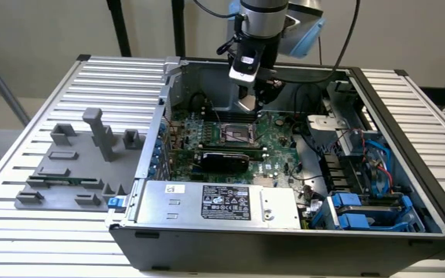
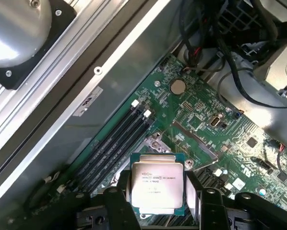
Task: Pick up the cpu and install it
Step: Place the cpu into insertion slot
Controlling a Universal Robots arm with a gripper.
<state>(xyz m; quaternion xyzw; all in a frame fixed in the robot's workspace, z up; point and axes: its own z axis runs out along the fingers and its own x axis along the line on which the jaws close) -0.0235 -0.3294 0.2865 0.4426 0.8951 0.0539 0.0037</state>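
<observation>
My pincer (image 2: 158,199) is clenched on the cpu (image 2: 157,181), with a finger (image 2: 120,195) pressed against each of two opposite edges. The chip's silvery printed top faces my wrist camera. I hold it inside the open computer case (image 1: 284,252), over the green motherboard (image 2: 206,120) and close to the dark memory slots (image 2: 112,148) (a round coin battery (image 2: 177,86) sits further along the board). In the exterior view my arm comes down from above, and the pincer hangs near the silvery socket frame (image 1: 236,134). The case stands on the slatted bench (image 1: 21,231), with grey fixture blocks (image 1: 76,168) towards the exterior view's left.
</observation>
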